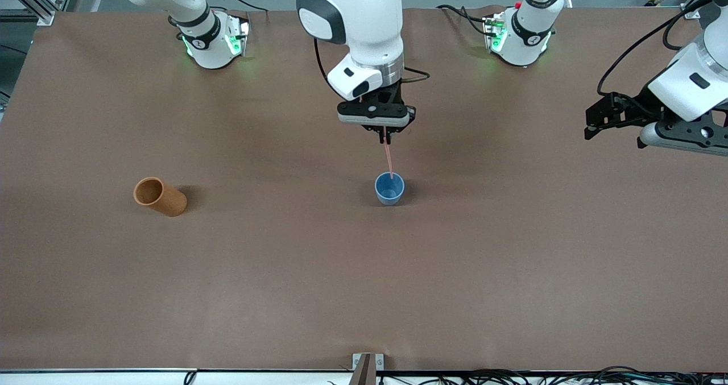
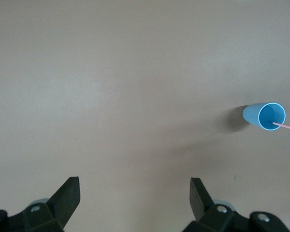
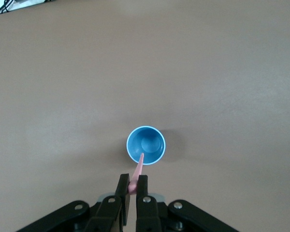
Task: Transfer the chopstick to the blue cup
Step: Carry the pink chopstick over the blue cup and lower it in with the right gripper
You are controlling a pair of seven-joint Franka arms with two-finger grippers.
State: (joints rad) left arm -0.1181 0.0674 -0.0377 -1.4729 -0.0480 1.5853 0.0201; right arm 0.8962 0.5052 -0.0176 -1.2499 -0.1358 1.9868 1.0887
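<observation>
The blue cup (image 1: 389,188) stands upright near the middle of the table. My right gripper (image 1: 385,139) hangs straight above it, shut on the upper end of the pale pink chopstick (image 1: 388,158). The chopstick hangs almost upright with its lower tip inside the cup's rim. In the right wrist view the chopstick (image 3: 137,171) runs from between the fingers of the right gripper (image 3: 134,186) down into the cup (image 3: 145,145). My left gripper (image 2: 134,191) waits open and empty above the table's left-arm end (image 1: 597,126). Its wrist view shows the cup (image 2: 264,116) and the chopstick (image 2: 286,126) off to one side.
An orange-brown cylindrical cup (image 1: 160,196) stands upright toward the right arm's end of the table, its mouth facing up. Brown table covering (image 1: 364,282) spreads all around both cups. Cables run along the edge nearest the front camera.
</observation>
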